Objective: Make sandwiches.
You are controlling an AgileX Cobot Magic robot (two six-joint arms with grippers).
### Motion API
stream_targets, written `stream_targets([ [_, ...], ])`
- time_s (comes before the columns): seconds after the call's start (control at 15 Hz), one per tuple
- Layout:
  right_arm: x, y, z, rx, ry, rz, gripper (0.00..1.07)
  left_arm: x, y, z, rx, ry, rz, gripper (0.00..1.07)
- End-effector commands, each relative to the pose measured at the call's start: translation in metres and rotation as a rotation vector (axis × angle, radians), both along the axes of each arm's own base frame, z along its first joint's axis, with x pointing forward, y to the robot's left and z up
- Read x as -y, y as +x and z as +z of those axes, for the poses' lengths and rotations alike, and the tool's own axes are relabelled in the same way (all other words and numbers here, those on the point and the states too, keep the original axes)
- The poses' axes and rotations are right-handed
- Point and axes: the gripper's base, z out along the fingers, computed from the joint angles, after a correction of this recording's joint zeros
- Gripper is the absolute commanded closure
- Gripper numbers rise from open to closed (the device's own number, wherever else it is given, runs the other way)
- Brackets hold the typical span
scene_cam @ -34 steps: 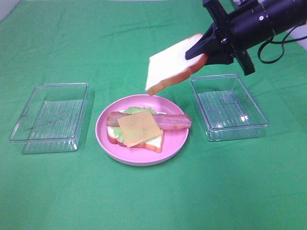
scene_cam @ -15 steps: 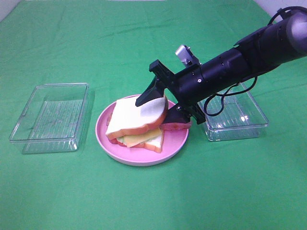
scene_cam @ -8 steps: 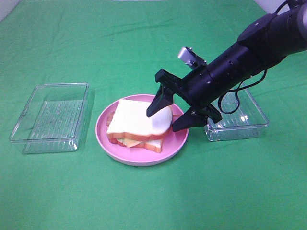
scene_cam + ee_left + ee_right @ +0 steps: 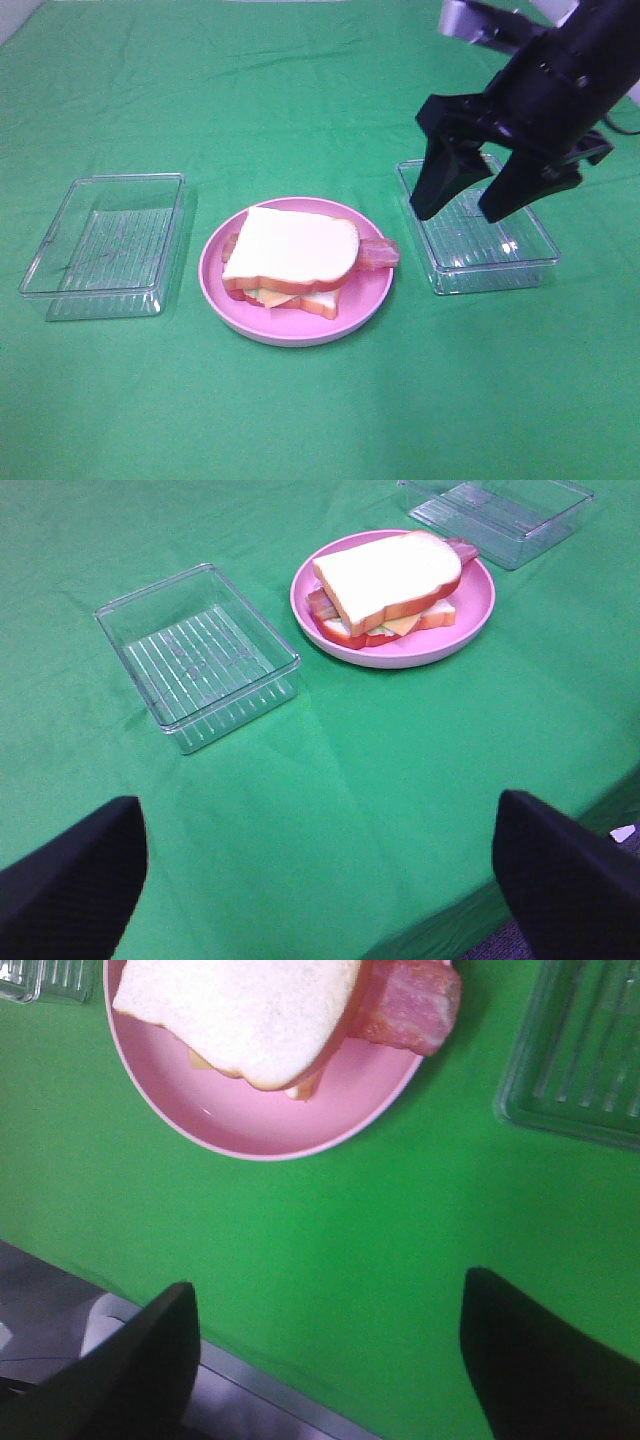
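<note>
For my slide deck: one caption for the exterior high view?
Open right gripper above a clear tray, the sandwich on a pink plate.

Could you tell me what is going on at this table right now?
A two-armed robot is making a toy sandwich. The stack sits on the pink plate with its top slice of bread on and an end of bacon sticking out to one side. The right gripper is open and empty, raised over the clear tray beside the plate. The left gripper is open too, holding nothing, well away from the plate.
</note>
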Motion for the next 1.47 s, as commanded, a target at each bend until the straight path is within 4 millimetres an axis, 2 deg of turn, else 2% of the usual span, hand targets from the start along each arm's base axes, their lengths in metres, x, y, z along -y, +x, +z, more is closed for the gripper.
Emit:
stream_targets([
  [0.07,0.019,-0.033,0.041,0.098,-0.049,-0.011,0.38,-0.001,-0.003,0.000,0.024,-0.021,0.001,0.18],
  [0.2,0.031,-0.067,0.074,0.179,-0.027,-0.001,0.38,-0.001,-0.003,0.000,0.024,-0.021,0.001,0.18],
  [0.33,0.047,-0.113,0.103,0.261,0.001,0.014,0.38,-0.001,-0.003,0.000,0.024,-0.021,0.001,0.18],
  [0.4,0.050,-0.120,0.107,0.274,0.005,0.016,0.38,-0.001,-0.003,0.000,0.024,-0.021,0.001,0.18],
  [0.47,0.061,-0.153,0.112,0.336,0.021,0.016,0.38,-0.001,-0.003,0.000,0.024,-0.021,0.001,0.18],
  [0.53,0.068,-0.169,0.108,0.365,0.020,0.013,0.38,-0.001,-0.003,0.000,0.024,-0.021,0.001,0.18],
  [0.6,0.068,-0.169,0.108,0.365,0.020,0.013,0.38,-0.001,-0.003,0.000,0.024,-0.021,0.001,0.18],
  [0.67,0.075,-0.185,0.100,0.390,0.010,0.009,0.38,-0.001,-0.003,0.000,0.024,-0.021,0.001,0.18],
  [0.73,0.089,-0.216,0.072,0.419,-0.016,0.001,0.38,-0.001,-0.003,0.000,0.024,-0.021,0.001,0.18],
  [0.8,0.094,-0.227,0.057,0.435,-0.027,-0.001,0.38,-0.001,-0.003,0.000,0.024,-0.021,0.001,0.18],
  [0.87,0.094,-0.227,0.057,0.435,-0.027,-0.001,0.38,-0.001,-0.003,0.000,0.024,-0.021,0.001,0.18],
  [0.93,0.099,-0.235,0.041,0.462,-0.034,-0.006,0.38,-0.001,-0.003,0.000,0.024,-0.021,0.001,0.18],
  [1.07,0.105,-0.251,-0.002,0.586,-0.027,0.032,0.38,-0.001,-0.003,0.000,0.024,-0.021,0.001,0.18],
  [1.13,0.105,-0.251,-0.002,0.586,-0.027,0.032,0.38,-0.001,-0.003,0.000,0.024,-0.021,0.001,0.18],
  [1.33,0.110,-0.263,-0.004,0.766,0.015,0.034,0.38,-0.001,-0.003,0.001,0.025,-0.022,0.001,0.18],
  [1.47,0.110,-0.263,-0.007,0.751,0.010,0.037,0.38,-0.001,-0.003,0.001,0.025,-0.022,0.001,0.18],
])
